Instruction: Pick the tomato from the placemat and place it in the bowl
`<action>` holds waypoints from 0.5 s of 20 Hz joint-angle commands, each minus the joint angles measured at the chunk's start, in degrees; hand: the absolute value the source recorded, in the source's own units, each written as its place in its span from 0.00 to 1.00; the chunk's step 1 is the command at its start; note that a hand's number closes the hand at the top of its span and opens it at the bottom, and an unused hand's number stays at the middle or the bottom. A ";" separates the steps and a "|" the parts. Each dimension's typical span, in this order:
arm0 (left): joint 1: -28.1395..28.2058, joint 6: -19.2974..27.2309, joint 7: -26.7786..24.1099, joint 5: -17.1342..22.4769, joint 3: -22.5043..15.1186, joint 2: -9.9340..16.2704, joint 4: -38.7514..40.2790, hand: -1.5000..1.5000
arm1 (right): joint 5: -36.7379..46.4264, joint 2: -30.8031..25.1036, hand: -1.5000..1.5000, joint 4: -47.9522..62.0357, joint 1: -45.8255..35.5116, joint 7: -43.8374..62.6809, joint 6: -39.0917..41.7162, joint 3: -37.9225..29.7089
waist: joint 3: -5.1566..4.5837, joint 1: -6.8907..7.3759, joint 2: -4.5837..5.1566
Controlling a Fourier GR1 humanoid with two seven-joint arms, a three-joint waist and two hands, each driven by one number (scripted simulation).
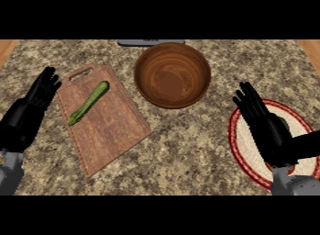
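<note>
The right hand (270, 133) hovers with straight fingers over the red-rimmed cream oval placemat (247, 151); the left hand (30, 112) rests open beside the brown wooden cutting board (111, 133).

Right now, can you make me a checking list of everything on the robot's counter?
Surface: speckled granite counter, wood strips at both sides.
Job's things: round brown wooden bowl, nothing in it; oval cream placemat with red rim; tomato mostly hidden, an orange-red bit shows by the right wrist.
Clutter: brown wooden cutting board with a long green cucumber; grey object at the far edge.
Hands: black left hand open beside the board; black right hand open over the placemat.
Cables: nothing seen.
Surroundings: nothing seen.
</note>
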 commanded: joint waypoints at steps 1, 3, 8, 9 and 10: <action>0.02 0.94 0.55 -0.68 3.49 -1.06 -1.92 0.50 | 3.35 0.33 0.00 -1.30 0.92 -3.78 2.40 0.47 | 0.45 -0.06 0.83; -0.95 2.93 -1.52 -0.39 5.77 -0.14 -0.89 0.50 | 7.65 1.06 0.00 -7.26 -1.71 -5.11 0.33 4.87 | 0.41 0.07 0.62; -0.26 6.21 -1.99 0.24 8.82 -0.81 1.54 0.50 | 29.46 -9.44 0.00 -6.16 -2.34 -11.38 -11.16 -1.31 | -0.12 -3.23 -0.84; -0.15 6.02 -3.15 0.56 9.95 -0.59 2.18 0.50 | 30.69 -5.59 0.00 -6.75 0.11 -15.17 -16.14 -1.89 | 0.21 -3.41 -0.27; 0.60 6.25 -3.47 0.53 9.94 -0.96 1.79 0.50 | 33.66 -3.30 0.00 -7.93 1.08 -16.39 -20.38 -1.04 | 0.25 -2.79 -0.27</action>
